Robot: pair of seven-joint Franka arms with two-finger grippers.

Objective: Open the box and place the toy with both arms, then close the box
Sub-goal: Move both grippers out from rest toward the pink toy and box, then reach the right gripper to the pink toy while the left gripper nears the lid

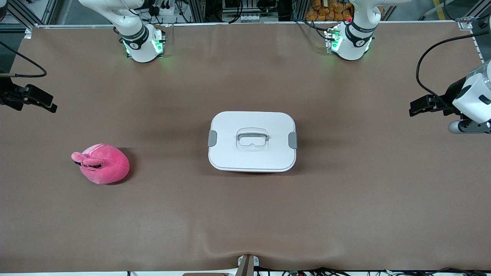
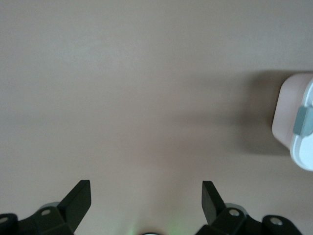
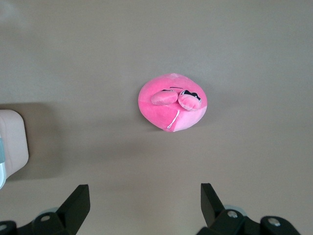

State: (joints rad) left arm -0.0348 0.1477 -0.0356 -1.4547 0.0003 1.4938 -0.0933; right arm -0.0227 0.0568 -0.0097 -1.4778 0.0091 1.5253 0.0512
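Front view, starting at the right arm's end of the table (image 1: pixel 245 214): right gripper (image 1: pixel 46 101) up in the air over bare brown tabletop, arm moving slowly. Right wrist view: same gripper (image 3: pixel 145 193) with fingers (image 3: pixel 78 200) spread wide, holding nothing, and between them, lower down, the toy (image 3: pixel 172 102) lying well clear of both tips.

Next along in the front view: toy (image 1: pixel 101 164), round and bright pink, resting on the table toward the right arm's end, a little nearer the front camera than the box and well apart from it. Ears and dark eyes turned toward the right arm's end.

Then the box (image 1: pixel 230 163) at mid-table, shut: white lid (image 1: pixel 238 122) seated flat, grey handle (image 1: pixel 252 135) lying in its recess, one grey clip (image 1: pixel 212 138) at each short end, the second (image 1: pixel 293 140) facing the left arm's end. Pink wall barely visible under the lid from above; a corner of the box (image 3: pixel 12 139) showing at the edge of the right wrist view.

Last, at the left arm's end: left gripper (image 1: pixel 422 105) up over bare tabletop, well apart from the box, arm likewise moving. Left wrist view: gripper (image 2: pixel 145 191) wide open, fingers (image 2: pixel 212 200) empty, only table between them; off at the frame's edge, the box (image 2: pixel 288 117) with its pale pink wall and one clip (image 2: pixel 305 122).
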